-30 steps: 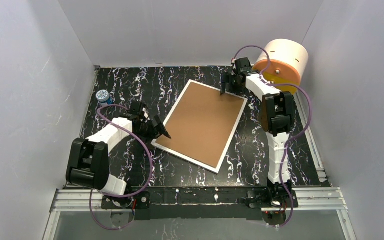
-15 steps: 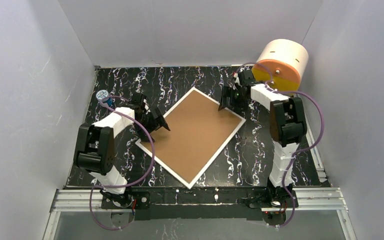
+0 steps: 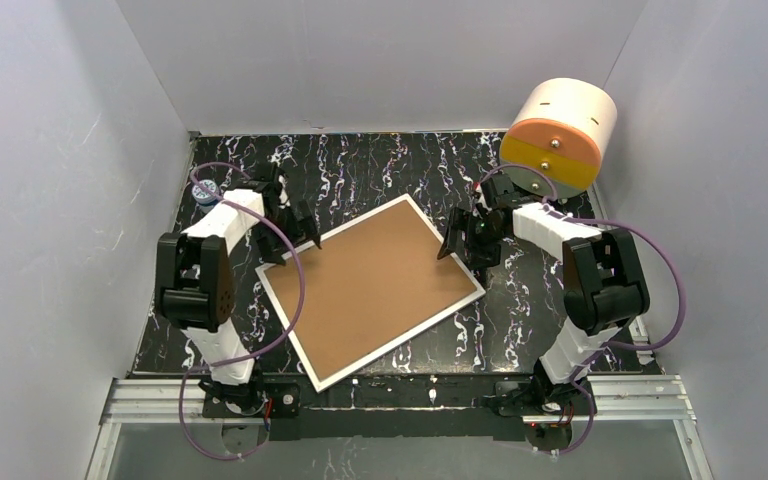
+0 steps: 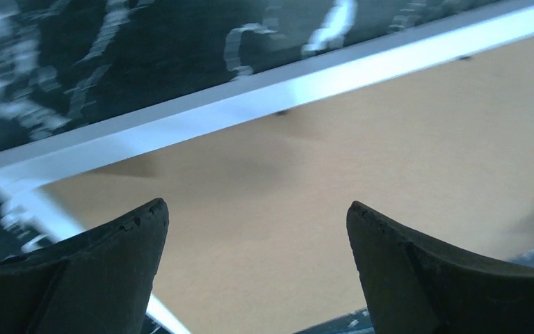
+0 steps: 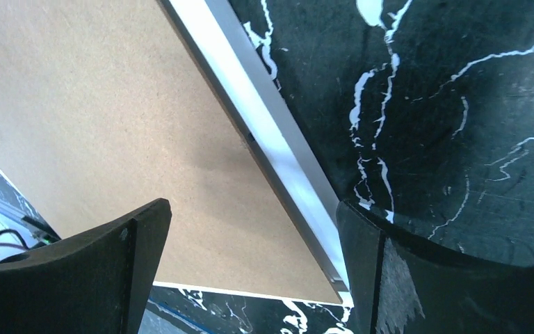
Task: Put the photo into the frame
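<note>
The frame (image 3: 370,288) lies flat in the middle of the black marbled table, brown fibreboard back up, narrow white rim around it, turned at an angle. My left gripper (image 3: 298,232) is open over its far-left corner; the left wrist view shows the brown back (image 4: 334,174) and white rim (image 4: 250,104) between my spread fingers. My right gripper (image 3: 460,240) is open over the frame's right corner; the right wrist view shows the back (image 5: 111,125) and the rim (image 5: 278,153). The photo is not in view.
A white-and-orange drum (image 3: 558,136) stands at the back right corner. A small blue-capped item (image 3: 203,191) sits at the far left behind my left arm. Grey walls close in the table on three sides.
The frame has turned clockwise and slid toward the near edge. My right gripper came nearer and my left gripper moved farther back, both staying at the frame's corners.
</note>
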Motion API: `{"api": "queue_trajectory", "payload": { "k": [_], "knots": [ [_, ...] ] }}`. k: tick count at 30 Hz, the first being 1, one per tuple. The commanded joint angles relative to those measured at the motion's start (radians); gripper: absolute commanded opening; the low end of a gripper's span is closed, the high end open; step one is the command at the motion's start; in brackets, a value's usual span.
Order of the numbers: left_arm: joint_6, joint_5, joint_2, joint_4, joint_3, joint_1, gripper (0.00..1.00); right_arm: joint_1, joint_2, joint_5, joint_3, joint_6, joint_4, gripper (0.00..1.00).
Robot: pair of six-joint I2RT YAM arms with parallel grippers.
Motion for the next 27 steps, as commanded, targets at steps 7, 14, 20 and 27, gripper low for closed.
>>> {"api": "queue_trajectory", "payload": {
  "k": [7, 14, 20, 27],
  "knots": [
    [-0.088, -0.259, -0.357, -0.092, -0.276, 0.188, 0.98, -0.001, 0.000, 0.082, 0.015, 0.058, -0.013, 0.98],
    [-0.202, 0.072, -0.390, 0.161, -0.518, 0.189, 0.99, -0.002, 0.036, 0.039, 0.044, 0.046, -0.007, 0.98],
    [-0.174, 0.148, -0.308, 0.218, -0.508, 0.187, 0.98, -0.001, 0.027, -0.083, 0.040, 0.009, 0.007, 0.97],
    [-0.147, 0.333, -0.147, 0.309, -0.348, 0.185, 0.95, -0.001, -0.020, -0.183, -0.053, 0.043, 0.034, 0.96]
  ]
}}
